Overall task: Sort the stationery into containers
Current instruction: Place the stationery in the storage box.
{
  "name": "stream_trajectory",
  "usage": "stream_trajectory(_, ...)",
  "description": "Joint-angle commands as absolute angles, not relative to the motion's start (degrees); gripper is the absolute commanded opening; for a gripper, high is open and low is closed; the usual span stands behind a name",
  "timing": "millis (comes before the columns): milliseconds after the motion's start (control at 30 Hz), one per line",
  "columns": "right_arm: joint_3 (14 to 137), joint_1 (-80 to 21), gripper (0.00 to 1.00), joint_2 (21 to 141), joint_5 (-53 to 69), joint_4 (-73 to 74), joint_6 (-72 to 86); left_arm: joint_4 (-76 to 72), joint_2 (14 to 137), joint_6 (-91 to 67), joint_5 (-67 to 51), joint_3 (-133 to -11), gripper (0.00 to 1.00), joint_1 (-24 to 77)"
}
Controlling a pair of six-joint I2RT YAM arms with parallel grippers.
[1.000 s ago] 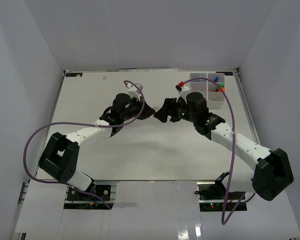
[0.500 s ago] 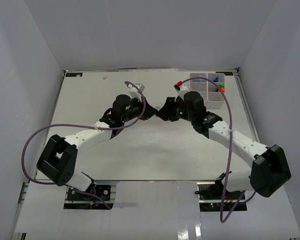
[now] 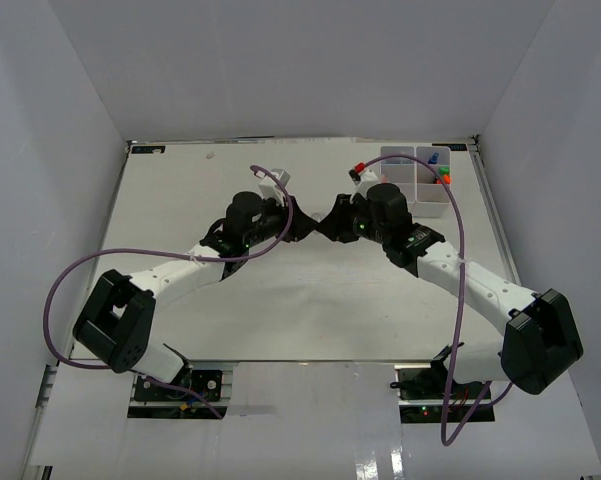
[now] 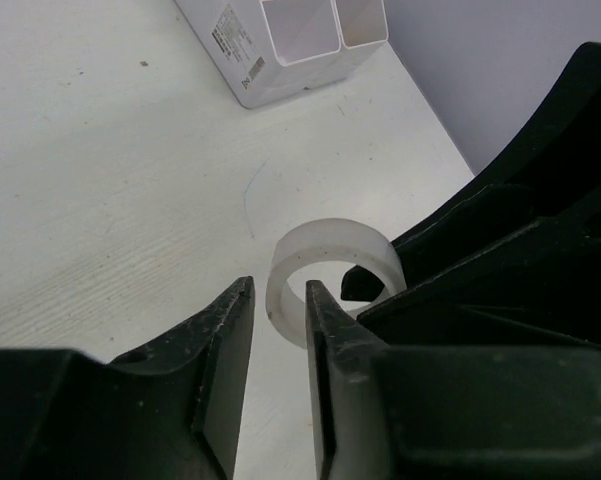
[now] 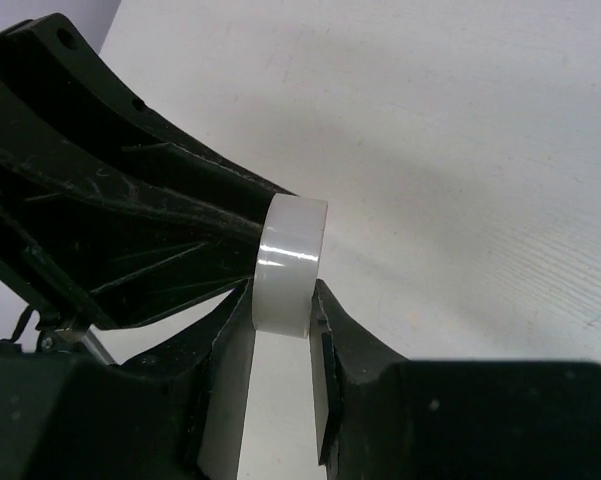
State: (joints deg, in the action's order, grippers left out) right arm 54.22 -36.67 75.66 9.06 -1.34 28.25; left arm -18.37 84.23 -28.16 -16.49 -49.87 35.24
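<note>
Right end effector (image 5: 280, 322) pinches probably light, slick tape ring (image 5: 291, 258) by flat sides; left end effector (image 4: 276, 305) looks parted

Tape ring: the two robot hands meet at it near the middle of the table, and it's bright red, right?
Not red. The tape ring is milky clear, as the left wrist view shows. The rest is right: the left gripper and the right gripper meet at it near the middle of the table.
</note>
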Motion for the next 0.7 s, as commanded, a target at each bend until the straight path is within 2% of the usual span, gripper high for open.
stream_trajectory(0,55.55,-35.95,0.08,73.66,3.96,-0.62,24.71,-16.53,80.60,-27.69,-13.89,-49.48,0.47,35.77)
stream_trajectory(67,55.11,-35.07,0.08,73.30,2.56,-0.09,24.08,-13.47,80.60,-27.60,-12.31,-50.27,0.60,35.77)
stream_trajectory(100,55.11,-33.85,0.08,73.13,1.42,2.17,23.47,-12.32,80.60,-27.42,-11.09,-51.23,0.71,35.77)
stream_trajectory(233,54.84,-28.84,0.08,73.30,0.70,4.74,23.20,-6.60,80.25,-26.63,-7.83,-53.70,0.88,35.16)
stream_trajectory(367,54.58,-22.34,0.08,74.18,1.40,5.80,23.99,1.91,79.37,-24.79,-5.45,-56.51,0.94,32.09)
stream_trajectory(500,55.37,-15.93,0.08,76.64,1.23,6.50,26.45,6.15,76.82,-21.10,-4.05,-57.83,0.94,28.40)
stream_trajectory(667,60.11,-13.28,0.08,82.08,-2.54,9.92,30.58,8.09,73.66,-14.60,-0.62,-55.47,0.95,23.38)
